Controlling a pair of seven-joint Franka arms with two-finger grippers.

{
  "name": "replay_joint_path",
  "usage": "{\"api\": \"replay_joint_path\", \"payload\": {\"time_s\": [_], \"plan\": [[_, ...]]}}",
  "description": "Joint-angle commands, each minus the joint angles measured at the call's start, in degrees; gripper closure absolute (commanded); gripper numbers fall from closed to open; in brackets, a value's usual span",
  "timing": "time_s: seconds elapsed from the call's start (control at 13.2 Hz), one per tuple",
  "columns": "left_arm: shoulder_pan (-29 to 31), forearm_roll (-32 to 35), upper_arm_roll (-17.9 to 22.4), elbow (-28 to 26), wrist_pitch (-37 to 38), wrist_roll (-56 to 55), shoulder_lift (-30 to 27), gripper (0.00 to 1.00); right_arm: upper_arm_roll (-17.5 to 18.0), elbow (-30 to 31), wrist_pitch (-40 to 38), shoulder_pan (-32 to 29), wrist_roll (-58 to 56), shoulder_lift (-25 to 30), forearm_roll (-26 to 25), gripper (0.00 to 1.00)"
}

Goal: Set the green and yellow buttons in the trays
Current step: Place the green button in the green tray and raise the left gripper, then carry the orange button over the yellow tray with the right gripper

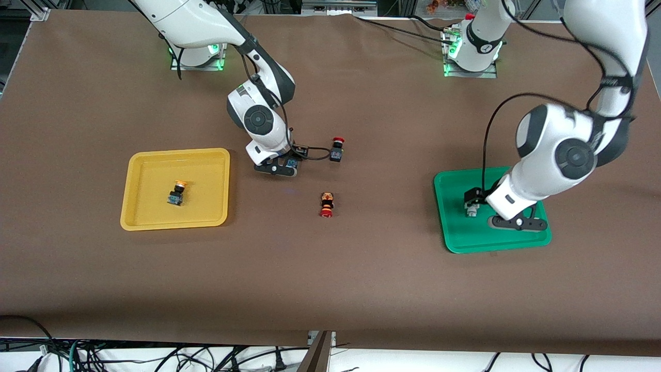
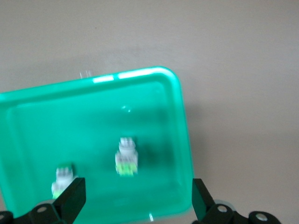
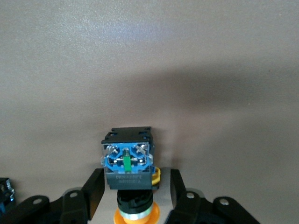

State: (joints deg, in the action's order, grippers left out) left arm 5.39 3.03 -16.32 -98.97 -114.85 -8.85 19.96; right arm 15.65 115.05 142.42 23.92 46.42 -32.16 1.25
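Note:
The yellow tray (image 1: 135,170) lies toward the right arm's end and holds one yellow button (image 1: 176,192). A second yellow button (image 3: 127,161) lies on the table beside that tray and also shows in the front view (image 1: 292,163). My right gripper (image 1: 277,168) is low around it; in the right wrist view (image 3: 136,191) the fingers stand open on either side, with a gap on one side. The green tray (image 1: 448,227) holds two green buttons (image 2: 126,156) (image 2: 63,179); one shows in the front view (image 1: 471,206). My left gripper (image 2: 138,205) hangs open and empty over this tray (image 2: 93,116).
Two red-capped black buttons lie on the brown table mat between the trays, one (image 1: 337,150) close beside my right gripper, one (image 1: 326,204) nearer the front camera. The left arm's wrist (image 1: 516,199) covers part of the green tray.

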Motion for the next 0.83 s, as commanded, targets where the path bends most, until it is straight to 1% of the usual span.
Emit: {"api": "replay_joint_path", "payload": {"time_s": [0.0,0.15,0.38,0.45,0.61,0.76], "plan": [[-0.6,-3.0,0.9,3.2,10.1,-0.3,-5.4,0.00,-0.2,0.4,0.8,0.0,0.2,0.3,-0.9,0.41],[-0.8,-3.1,2.6,3.7,14.8,-0.2,-9.7,0.00,-0.2,0.3,0.7,-0.2,0.1,0.3,-1.0,0.42],[-3.6,-3.7,8.7,4.6,21.1,-0.1,-14.1,0.00,-0.2,0.3,0.7,-0.3,0.1,0.3,-1.0,0.44],[-4.2,-4.6,10.2,5.5,23.4,-0.1,-14.4,0.00,-0.2,0.3,0.7,-0.3,0.1,0.3,-1.0,0.48],[-4.1,-5.2,11.7,8.0,26.9,0.5,-14.9,0.00,-0.2,0.3,0.5,-0.4,0.1,0.4,-1.0,0.56],[-4.1,-5.4,13.8,9.0,27.4,0.7,-14.9,0.00,-0.7,0.3,0.1,-0.5,-1.1,1.0,-1.0,0.63]]}}
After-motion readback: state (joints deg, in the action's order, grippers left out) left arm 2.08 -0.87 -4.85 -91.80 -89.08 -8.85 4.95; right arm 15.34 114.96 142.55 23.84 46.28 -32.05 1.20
